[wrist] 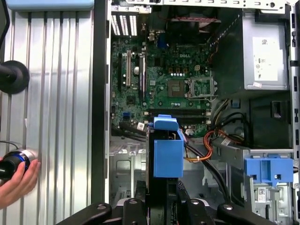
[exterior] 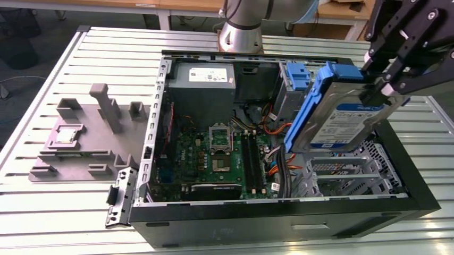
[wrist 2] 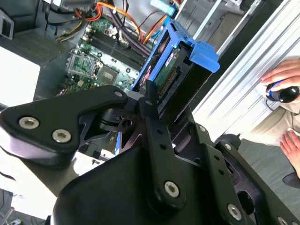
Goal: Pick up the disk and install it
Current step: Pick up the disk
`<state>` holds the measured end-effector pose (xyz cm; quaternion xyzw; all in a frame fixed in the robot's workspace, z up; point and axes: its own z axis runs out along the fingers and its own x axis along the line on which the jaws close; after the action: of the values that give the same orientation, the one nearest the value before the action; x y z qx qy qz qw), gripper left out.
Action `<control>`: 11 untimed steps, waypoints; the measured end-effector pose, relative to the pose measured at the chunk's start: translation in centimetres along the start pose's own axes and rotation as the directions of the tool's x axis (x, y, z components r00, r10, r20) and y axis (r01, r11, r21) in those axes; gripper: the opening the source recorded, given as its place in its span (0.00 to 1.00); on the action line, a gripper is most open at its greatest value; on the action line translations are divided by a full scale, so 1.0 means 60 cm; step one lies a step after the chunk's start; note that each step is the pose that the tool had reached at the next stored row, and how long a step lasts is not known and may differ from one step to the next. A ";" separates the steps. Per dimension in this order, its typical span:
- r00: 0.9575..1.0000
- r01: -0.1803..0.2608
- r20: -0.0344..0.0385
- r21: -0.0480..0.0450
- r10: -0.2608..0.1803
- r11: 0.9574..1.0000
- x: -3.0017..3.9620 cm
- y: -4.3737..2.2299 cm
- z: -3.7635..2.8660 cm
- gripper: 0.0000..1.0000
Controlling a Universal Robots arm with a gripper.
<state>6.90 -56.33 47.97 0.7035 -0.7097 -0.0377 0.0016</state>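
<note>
Everything sits on a silver ribbed aluminium tabletop (exterior: 64,223) with long slots running across it. Behind it stands a light brown wooden desk (exterior: 177,5) on white metal legs (exterior: 165,21). The dark grey floor (exterior: 14,101) shows off the exterior view's left, with some bulky black thing (exterior: 18,50) parked on it, can't tell what. The lighting is bright and even, with soft glare on the slats.

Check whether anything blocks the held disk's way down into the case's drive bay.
Nothing solid shows in the way. The gripper holds the disk tilted above the open case, near the blue bracket on the metal bay. Orange and black cables run close to that bay and might snag.
</note>
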 end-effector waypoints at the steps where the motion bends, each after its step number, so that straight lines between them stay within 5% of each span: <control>1: 1.000 0.000 0.000 0.000 0.000 1.000 0.000 -0.005 0.000 0.35; 11: 1.000 0.000 0.000 0.000 0.000 1.000 0.009 -0.019 0.007 0.35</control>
<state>8.03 -56.87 47.43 0.7035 -0.7097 -0.0377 0.0017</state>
